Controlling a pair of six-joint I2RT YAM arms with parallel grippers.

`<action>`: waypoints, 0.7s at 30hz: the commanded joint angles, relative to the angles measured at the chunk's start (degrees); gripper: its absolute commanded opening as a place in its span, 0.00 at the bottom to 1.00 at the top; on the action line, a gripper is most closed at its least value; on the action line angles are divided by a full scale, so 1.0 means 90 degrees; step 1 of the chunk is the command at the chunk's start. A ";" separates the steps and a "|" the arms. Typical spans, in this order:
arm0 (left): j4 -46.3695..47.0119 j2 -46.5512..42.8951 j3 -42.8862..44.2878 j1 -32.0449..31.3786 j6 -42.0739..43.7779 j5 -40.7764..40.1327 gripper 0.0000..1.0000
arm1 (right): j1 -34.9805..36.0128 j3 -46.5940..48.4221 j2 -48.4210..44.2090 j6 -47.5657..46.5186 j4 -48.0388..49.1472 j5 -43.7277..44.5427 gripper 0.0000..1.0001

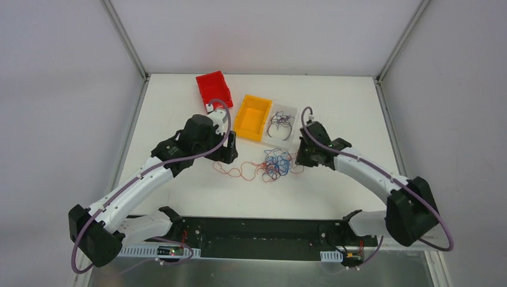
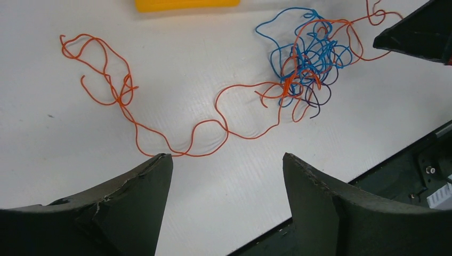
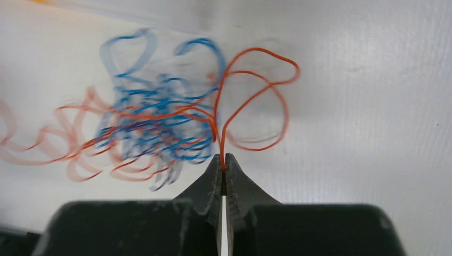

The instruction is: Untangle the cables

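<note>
The cables (image 1: 276, 164) form a small blue, orange and dark tangle on the white table between my two arms. A long orange strand (image 2: 176, 133) trails left from the tangle (image 2: 309, 58). Over that strand's near end my left gripper (image 2: 226, 157) stands open, nothing between its fingers. My right gripper (image 3: 223, 157) is shut on orange cable loops (image 3: 256, 96) at the tangle's right side; the rest of the tangle (image 3: 154, 122) is blurred. From above, the right gripper (image 1: 302, 160) sits at the tangle's right edge, the left gripper (image 1: 230, 156) over the loose orange strand (image 1: 234, 171).
A red bin (image 1: 213, 88) stands at the back. A yellow bin (image 1: 252, 116) and a clear bin (image 1: 283, 124) holding dark wires stand behind the tangle. The yellow bin's edge (image 2: 186, 5) shows in the left wrist view. The black base plate (image 1: 257, 233) runs along the near edge.
</note>
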 commanded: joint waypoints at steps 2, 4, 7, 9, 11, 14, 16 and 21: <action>0.0375 -0.0156 0.0298 -0.0059 -0.0136 0.0325 0.77 | 0.0430 0.2116 -0.1475 -0.0775 -0.0855 -0.0704 0.00; 0.0466 -0.0218 0.0353 -0.0052 -0.0088 0.0372 0.77 | 0.0435 0.3074 -0.1539 -0.0953 -0.1268 -0.1148 0.00; 0.0637 -0.0282 0.0485 -0.0055 0.0013 0.0598 0.78 | 0.0435 0.4664 -0.1294 -0.1194 -0.2002 -0.1708 0.00; 0.0800 -0.0321 0.0574 -0.0052 0.0051 0.0757 0.78 | 0.0435 0.5556 -0.1065 -0.1219 -0.2239 -0.1974 0.00; 0.1045 -0.0394 0.0600 -0.0051 0.0086 0.0902 0.80 | 0.0430 0.6183 -0.0898 -0.1199 -0.2248 -0.2224 0.00; 0.1551 -0.0496 0.0605 -0.0054 0.0157 0.1233 0.82 | 0.0435 0.6779 -0.0653 -0.1057 -0.2182 -0.2428 0.00; 0.1956 -0.0551 0.0557 -0.0055 0.0188 0.1494 0.83 | 0.0440 0.7076 -0.0534 -0.0924 -0.2133 -0.2587 0.00; 0.3476 -0.0681 0.0177 -0.0060 0.0165 0.1991 0.83 | 0.0435 0.7148 -0.0442 -0.0611 -0.1876 -0.2792 0.00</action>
